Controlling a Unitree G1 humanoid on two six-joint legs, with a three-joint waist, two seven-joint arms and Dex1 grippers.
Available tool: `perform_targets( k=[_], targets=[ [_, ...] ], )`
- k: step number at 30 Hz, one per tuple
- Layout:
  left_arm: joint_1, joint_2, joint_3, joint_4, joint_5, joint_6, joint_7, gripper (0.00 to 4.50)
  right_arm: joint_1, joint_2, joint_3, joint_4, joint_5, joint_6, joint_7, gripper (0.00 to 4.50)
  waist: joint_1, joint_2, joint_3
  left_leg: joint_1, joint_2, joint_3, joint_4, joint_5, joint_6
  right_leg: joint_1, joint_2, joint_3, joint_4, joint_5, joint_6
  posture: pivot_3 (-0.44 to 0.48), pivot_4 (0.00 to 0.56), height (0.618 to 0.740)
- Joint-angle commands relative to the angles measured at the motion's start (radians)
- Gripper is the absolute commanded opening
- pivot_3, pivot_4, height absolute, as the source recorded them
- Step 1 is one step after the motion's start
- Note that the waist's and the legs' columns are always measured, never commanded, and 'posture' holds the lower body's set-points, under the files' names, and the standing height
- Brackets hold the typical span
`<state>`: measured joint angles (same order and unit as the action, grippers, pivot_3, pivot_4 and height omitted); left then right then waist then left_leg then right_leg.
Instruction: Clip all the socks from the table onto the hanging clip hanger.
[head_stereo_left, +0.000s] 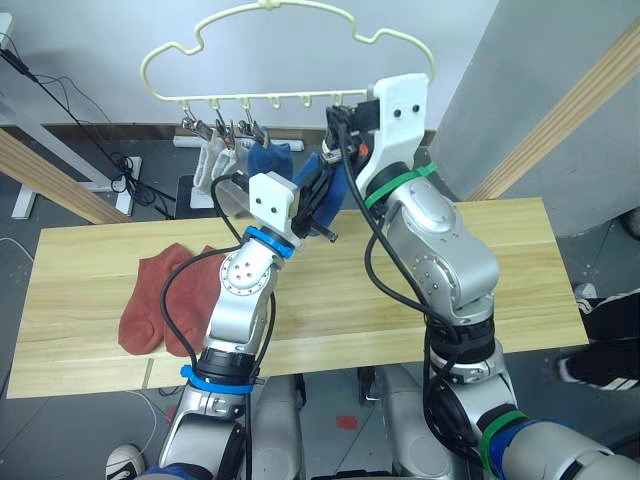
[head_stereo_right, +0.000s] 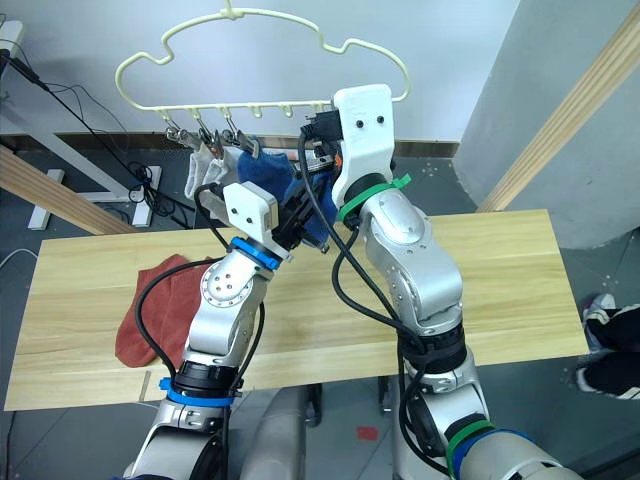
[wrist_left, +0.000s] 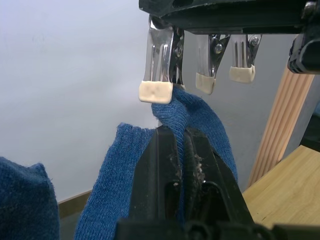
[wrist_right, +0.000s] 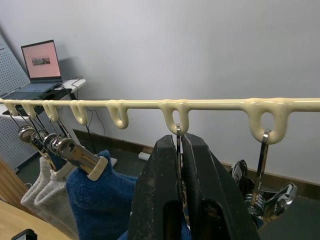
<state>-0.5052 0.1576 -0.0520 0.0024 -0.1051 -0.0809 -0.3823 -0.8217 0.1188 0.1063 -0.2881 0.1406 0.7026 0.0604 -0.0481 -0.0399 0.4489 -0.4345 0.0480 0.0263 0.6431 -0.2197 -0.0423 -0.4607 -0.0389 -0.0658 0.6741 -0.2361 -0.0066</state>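
Note:
The pale-yellow clip hanger (wrist_right: 220, 104) hangs behind the table (head_stereo_left: 500, 260). Two light grey socks (head_stereo_left: 215, 160) and a blue sock (head_stereo_left: 268, 158) hang from its left clips. My left gripper (wrist_left: 180, 131) is shut on a second blue sock (wrist_left: 200, 112), holding its top edge up against a metal clip (wrist_left: 161, 55). My right gripper (wrist_right: 180, 140) is shut on a clip hanging from a loop of the hanger's bar, right above the left gripper (head_stereo_left: 318, 200). Two rust-red socks (head_stereo_left: 165, 295) lie side by side on the table's left part.
Square-edged wooden posts (head_stereo_left: 560, 110) slant up on both sides of the table. Empty clips (wrist_right: 270, 195) hang further along the bar. Cables and a power strip (head_stereo_left: 130, 170) lie on the floor behind. A laptop (wrist_right: 42, 62) stands on a side table.

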Motion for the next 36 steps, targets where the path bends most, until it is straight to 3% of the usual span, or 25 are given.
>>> perform_targets(
  k=[1, 8, 12, 18, 24, 30, 36],
  targets=[
    [-0.010, -0.007, 0.005, -0.041, -0.010, -0.019, 0.007, 0.00, 0.015, 0.010, 0.006, -0.051, 0.004, -0.010, -0.009, 0.26, 0.000, 0.000, 0.000, 0.000, 0.000, 0.000, 0.000, 0.000, 0.000, 0.000, 0.000, 0.000, 0.000, 0.000, 0.000, -0.126, 0.468, 0.735],
    [-0.012, -0.009, 0.005, -0.037, -0.013, -0.007, 0.005, 0.00, 0.015, 0.009, -0.025, -0.080, 0.041, 0.029, 0.008, 2.69, -0.001, 0.000, 0.000, 0.000, 0.000, 0.000, 0.000, 0.000, 0.000, 0.000, 0.000, 0.000, 0.000, 0.000, 0.000, -0.127, 0.469, 0.735],
    [0.007, 0.005, -0.019, -0.042, -0.029, 0.003, -0.048, 0.00, 0.041, -0.020, -0.043, -0.157, 0.100, 0.079, 0.050, 2.69, -0.001, 0.000, 0.000, 0.000, 0.000, 0.000, 0.000, 0.000, 0.000, 0.000, 0.000, 0.000, -0.001, 0.000, 0.000, -0.128, 0.472, 0.735],
    [0.017, 0.018, -0.001, -0.055, -0.035, 0.068, -0.050, 1.65, 0.085, -0.072, -0.016, -0.255, 0.171, 0.141, 0.106, 2.73, -0.003, 0.000, 0.000, 0.000, 0.000, 0.000, 0.000, 0.000, 0.000, 0.000, 0.000, 0.000, 0.000, 0.000, 0.000, -0.125, 0.472, 0.735],
    [0.079, 0.118, 0.001, -0.138, -0.095, 0.173, -0.162, 3.35, 0.138, -0.142, 0.025, -0.338, 0.197, 0.166, 0.143, 2.73, -0.009, 0.000, 0.000, 0.000, 0.000, 0.000, -0.001, 0.000, 0.000, 0.000, 0.000, 0.000, -0.001, 0.000, 0.000, -0.115, 0.467, 0.735],
    [0.125, 0.250, 0.054, -0.247, -0.233, 0.289, -0.302, 3.35, 0.186, -0.214, 0.060, -0.376, 0.139, 0.136, 0.113, 2.73, -0.007, 0.000, 0.000, 0.000, 0.000, 0.000, -0.001, 0.000, 0.000, 0.000, 0.000, 0.000, -0.001, 0.000, 0.000, -0.101, 0.460, 0.735],
    [0.091, 0.379, 0.136, -0.296, -0.380, 0.403, -0.414, 3.35, 0.175, -0.211, 0.061, -0.292, 0.057, 0.067, 0.055, 2.73, -0.003, 0.000, 0.000, 0.000, 0.000, 0.000, -0.001, 0.002, -0.003, 0.000, 0.000, 0.001, -0.001, 0.000, 0.000, -0.070, 0.449, 0.735]
  ],
)
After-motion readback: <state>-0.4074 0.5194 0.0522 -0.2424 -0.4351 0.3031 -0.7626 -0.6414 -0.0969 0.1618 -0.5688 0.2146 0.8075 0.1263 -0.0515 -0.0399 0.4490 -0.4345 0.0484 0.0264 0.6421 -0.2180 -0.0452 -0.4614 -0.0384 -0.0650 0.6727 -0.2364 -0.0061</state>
